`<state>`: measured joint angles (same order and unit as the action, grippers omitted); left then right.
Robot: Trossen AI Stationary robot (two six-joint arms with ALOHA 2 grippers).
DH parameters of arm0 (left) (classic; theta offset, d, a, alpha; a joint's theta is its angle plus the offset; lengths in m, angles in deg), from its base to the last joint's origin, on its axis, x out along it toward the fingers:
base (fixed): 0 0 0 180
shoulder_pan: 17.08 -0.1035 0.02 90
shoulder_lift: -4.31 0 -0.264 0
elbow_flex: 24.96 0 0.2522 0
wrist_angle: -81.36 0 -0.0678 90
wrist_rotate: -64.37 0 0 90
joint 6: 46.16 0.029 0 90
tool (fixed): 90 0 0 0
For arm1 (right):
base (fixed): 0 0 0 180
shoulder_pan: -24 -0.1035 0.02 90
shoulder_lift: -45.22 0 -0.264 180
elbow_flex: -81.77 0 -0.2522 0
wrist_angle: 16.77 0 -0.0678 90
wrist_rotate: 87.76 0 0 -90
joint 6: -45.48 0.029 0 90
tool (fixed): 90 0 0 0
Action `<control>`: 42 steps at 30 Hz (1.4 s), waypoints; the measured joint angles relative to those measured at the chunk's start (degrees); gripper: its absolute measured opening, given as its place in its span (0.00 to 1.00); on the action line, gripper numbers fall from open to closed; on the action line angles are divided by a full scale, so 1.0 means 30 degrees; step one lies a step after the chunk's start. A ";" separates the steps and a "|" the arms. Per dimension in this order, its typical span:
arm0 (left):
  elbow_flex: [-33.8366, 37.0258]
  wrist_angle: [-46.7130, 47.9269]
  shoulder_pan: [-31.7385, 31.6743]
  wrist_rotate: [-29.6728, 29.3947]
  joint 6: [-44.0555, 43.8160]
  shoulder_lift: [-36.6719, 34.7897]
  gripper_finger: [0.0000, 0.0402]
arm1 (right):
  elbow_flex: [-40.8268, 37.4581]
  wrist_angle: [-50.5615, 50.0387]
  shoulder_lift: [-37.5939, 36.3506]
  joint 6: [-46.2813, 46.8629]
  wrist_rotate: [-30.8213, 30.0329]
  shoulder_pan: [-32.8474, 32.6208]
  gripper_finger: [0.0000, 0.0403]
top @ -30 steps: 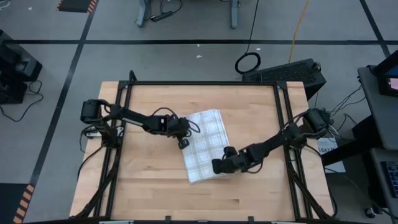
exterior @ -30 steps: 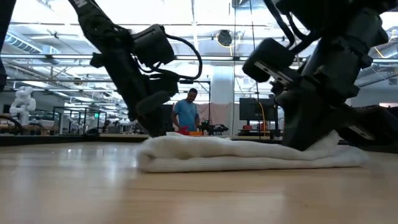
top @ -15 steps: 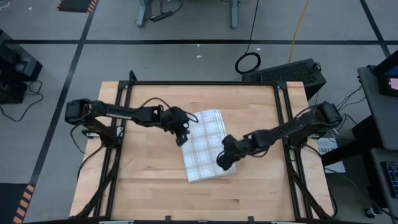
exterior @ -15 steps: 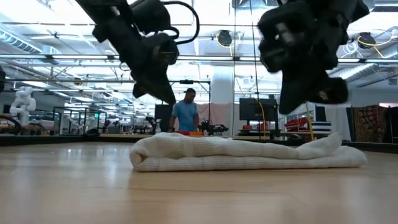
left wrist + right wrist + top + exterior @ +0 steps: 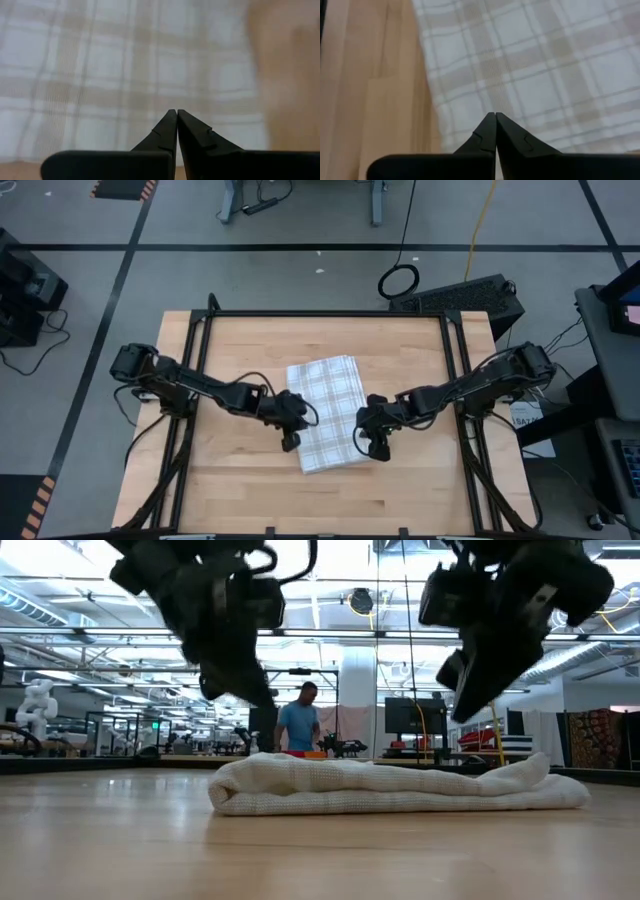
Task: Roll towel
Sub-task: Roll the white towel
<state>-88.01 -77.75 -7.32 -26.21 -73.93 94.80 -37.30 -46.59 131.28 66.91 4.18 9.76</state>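
Towel [image 5: 328, 415], thin white cloth with a faint grey plaid check, lies folded into a long rectangle at the centre of the high view, slightly skewed, its short ends toward the top and bottom of the frame. In the low view it is a soft, low, layered bundle [image 5: 390, 788] with rounded folds, flat on the pale wooden table [image 5: 240, 480]. Bare wood stays open on all sides, widest at the frame's lower left and lower right, inside the black frame rails [image 5: 325, 314].

The left gripper [image 5: 290, 442] hangs just off the towel's left edge near its lower corner, fingers pressed together with nothing between them. The right gripper [image 5: 379, 450] hangs just off the right edge at about the same height, likewise pinched together and empty. In the low view both dark grippers are raised clear above the cloth.
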 joint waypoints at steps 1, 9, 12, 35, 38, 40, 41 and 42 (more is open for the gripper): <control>0.0000 0.0103 0.0144 -0.0454 0.0245 0.0334 0.04 | -0.0250 0.0495 0.0167 0.0399 0.0010 0.0000 0.00; 0.0007 -0.0222 0.0050 -0.1376 0.1000 0.3291 0.04 | -0.1040 0.1872 0.2268 0.5059 -0.0031 -0.0269 0.00; -0.0040 -0.0481 -0.0189 -0.1442 0.1590 0.3718 0.04 | -0.1043 0.3238 0.3309 0.6469 0.0225 -0.0802 0.00; 0.0050 0.1060 0.2066 -0.2870 0.7567 -0.0659 0.04 | -0.0501 0.5272 0.2805 -0.3186 -0.3283 -0.2119 0.09; 0.0294 0.0559 0.3639 -0.4325 0.7621 -0.0500 0.04 | -0.0494 0.5463 0.2662 -0.5167 -0.4408 -0.2832 0.19; 0.0533 -0.0188 0.4799 -0.5721 0.7914 -0.0500 0.04 | -0.0485 0.5723 0.2623 -0.6258 -0.5585 -0.3425 0.27; 0.0628 -0.0683 0.5357 -0.6328 0.7937 -0.0500 0.04 | -0.0479 0.5707 0.2623 -0.6729 -0.6174 -0.3815 0.31; 0.0686 -0.1118 0.5891 -0.6936 0.7944 -0.0508 0.04 | -0.0479 0.5647 0.2623 -0.7060 -0.6649 -0.4222 0.35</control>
<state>-85.96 -81.10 10.35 -47.01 -50.10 93.28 -38.73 -29.65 139.15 45.73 -15.76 -2.91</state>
